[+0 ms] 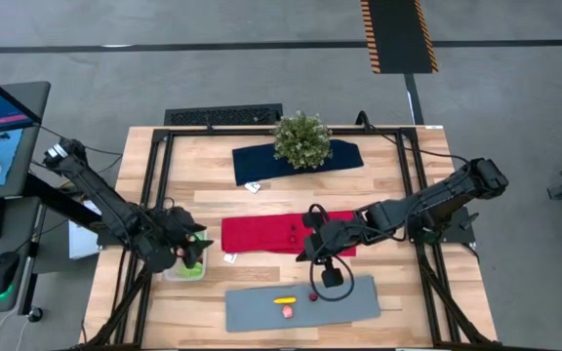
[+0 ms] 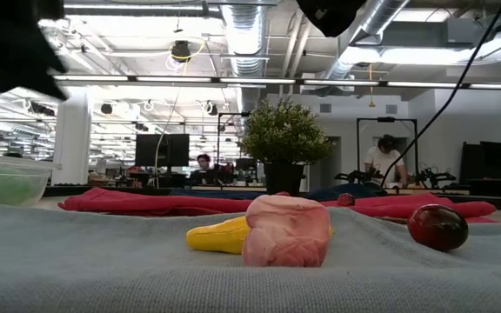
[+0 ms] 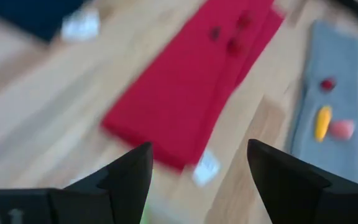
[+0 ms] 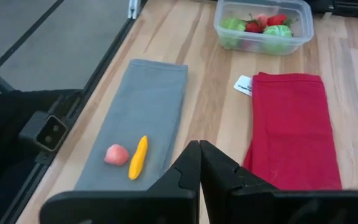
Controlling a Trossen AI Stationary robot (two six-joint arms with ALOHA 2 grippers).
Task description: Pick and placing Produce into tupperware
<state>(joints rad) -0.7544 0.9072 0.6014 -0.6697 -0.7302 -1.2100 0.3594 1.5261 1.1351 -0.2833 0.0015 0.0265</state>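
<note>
Grippers number two, one per dark arm. The left gripper [image 1: 188,249] hangs over the small clear plastic rectangular tupperware [image 1: 184,269] near the left edge of the wooden bench [image 1: 203,205]; its own wrist view shows its two dark fingers [image 3: 129,171] spread wide apart with nothing between them. The right gripper [image 1: 322,255] hangs between the red folded cloth [image 1: 261,235] and the flat grey rectangular mat [image 1: 344,304], toward the bench's front edge, and its own wrist view shows its fingers [image 4: 185,171] pressed together, clenched on nothing.

Inside the tupperware [image 4: 263,26] the right wrist view shows green leafy pieces [image 4: 277,30] and red strawberries [image 4: 252,26] whose number cannot be told; the high view gives only a green and reddish blur there.

On the grey mat lie three pieces: one yellow elongated toy [image 4: 138,157], one pink lumpy toy [image 4: 116,154] just beside it, and one dark red round toy [image 1: 313,295] a little apart. The low view shows the pink piece [image 2: 285,230] touching the yellow one [image 2: 220,236], and the round one [image 2: 437,227] glossy; the right wrist view misses that round piece.

On the red cloth the left wrist view shows three small dark red berries [image 3: 234,45], which the right wrist view does not show.

One bushy green potted plant [image 1: 301,140] stands on one dark blue cloth [image 1: 261,161] at the bench's back edge.
</note>
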